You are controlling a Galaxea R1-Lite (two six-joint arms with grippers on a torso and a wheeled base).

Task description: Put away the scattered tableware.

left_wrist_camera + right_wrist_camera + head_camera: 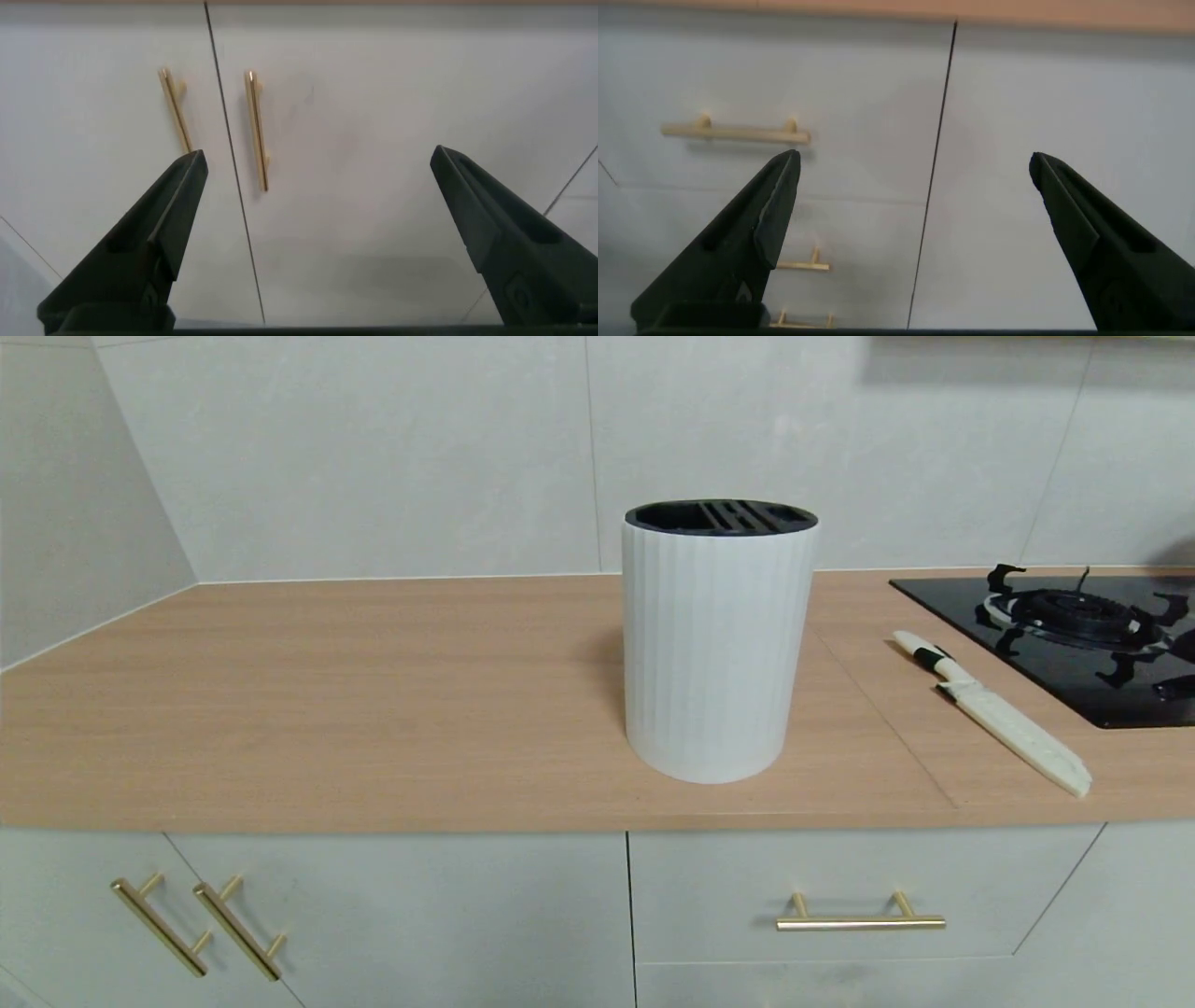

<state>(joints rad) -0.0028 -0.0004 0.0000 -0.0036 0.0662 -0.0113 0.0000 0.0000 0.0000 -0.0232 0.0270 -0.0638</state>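
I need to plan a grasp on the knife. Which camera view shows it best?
The head view: the knife lies whole on the counter between the white holder and the stove. Both wrist views face cabinet fronts instead, past the open left pincer and right pincer.

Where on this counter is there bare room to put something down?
The widest free patch is the wooden countertop between the corner wall and the white slotted holder. A narrower bare strip lies between the holder and the white knife. It is crowded by the gas hob, where the knife lies close beside it.
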